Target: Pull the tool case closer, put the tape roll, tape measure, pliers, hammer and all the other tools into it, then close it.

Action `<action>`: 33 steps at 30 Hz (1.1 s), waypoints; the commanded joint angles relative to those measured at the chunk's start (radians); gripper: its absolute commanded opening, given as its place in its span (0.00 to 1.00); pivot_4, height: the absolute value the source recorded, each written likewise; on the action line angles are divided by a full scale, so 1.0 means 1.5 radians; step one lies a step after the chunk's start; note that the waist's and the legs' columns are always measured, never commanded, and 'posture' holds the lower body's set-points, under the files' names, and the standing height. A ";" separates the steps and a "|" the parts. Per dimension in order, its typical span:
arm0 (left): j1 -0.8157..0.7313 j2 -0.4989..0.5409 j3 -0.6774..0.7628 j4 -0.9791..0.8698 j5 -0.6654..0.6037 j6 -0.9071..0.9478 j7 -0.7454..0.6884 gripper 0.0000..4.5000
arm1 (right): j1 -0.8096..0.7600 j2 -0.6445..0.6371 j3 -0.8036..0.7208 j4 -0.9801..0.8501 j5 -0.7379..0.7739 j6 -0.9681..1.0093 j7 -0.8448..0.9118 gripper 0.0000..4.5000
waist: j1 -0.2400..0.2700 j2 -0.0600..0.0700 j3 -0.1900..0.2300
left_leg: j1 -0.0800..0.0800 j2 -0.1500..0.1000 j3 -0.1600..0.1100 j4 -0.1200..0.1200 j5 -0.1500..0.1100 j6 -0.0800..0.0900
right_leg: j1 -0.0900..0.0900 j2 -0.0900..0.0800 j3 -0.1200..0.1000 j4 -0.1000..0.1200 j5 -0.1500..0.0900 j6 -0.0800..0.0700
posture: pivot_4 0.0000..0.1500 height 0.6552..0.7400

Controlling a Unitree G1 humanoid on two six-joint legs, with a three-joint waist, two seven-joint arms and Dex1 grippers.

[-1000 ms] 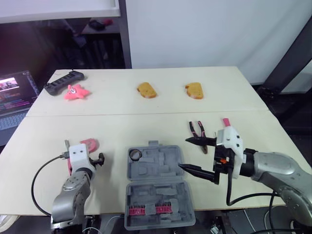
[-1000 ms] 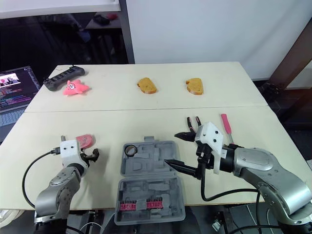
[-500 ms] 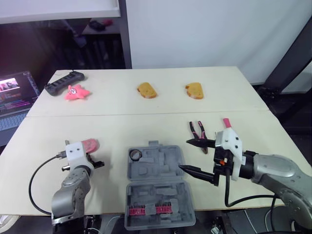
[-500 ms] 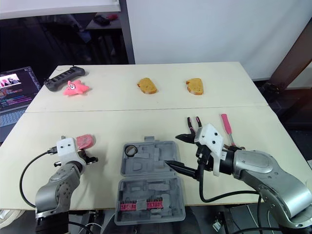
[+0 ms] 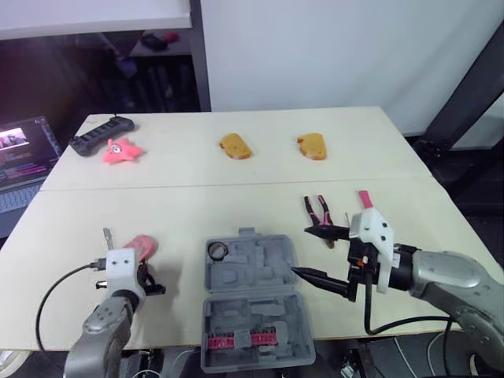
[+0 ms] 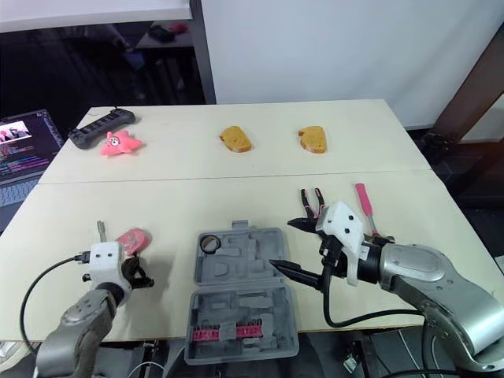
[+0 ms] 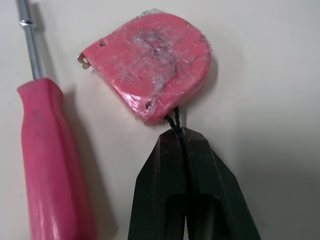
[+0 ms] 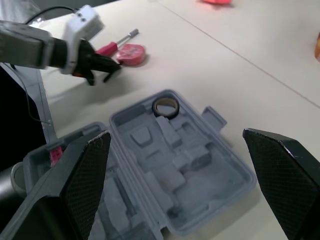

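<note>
— Left arm?
— Its forearm is low near the front edge of the pale desk (image 5: 197,209). The left pincer (image 7: 179,132) is pressed together, pinching the round pink tape measure (image 7: 152,70) by its thin black cord, beside a pink-handled screwdriver (image 7: 50,160).
— Right arm?
— It reaches in from the right. The right pincer (image 5: 302,250) is spread wide at the right edge of the open grey plastic tool case (image 5: 260,256), which holds a black tape roll (image 5: 218,250).

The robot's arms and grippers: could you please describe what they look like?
Both arms are rounded silver-grey metal, each ending in a white blocky wrist housing with a looping black cable. The left gripper and right gripper each have two black, tapered, pointed fingers; the right one's inner pads are cross-hatched.
</note>
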 commanded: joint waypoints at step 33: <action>0.290 0.171 0.053 0.187 -0.031 -0.412 -0.398 0.01 | 0.038 -0.024 -0.030 -0.025 0.013 -0.019 0.021 1.00 | -0.015 0.003 -0.002 | -0.001 0.002 0.002 -0.001 0.000 0.000 | 0.002 0.000 0.000 -0.007 0.000 0.000 | 1.00 1.00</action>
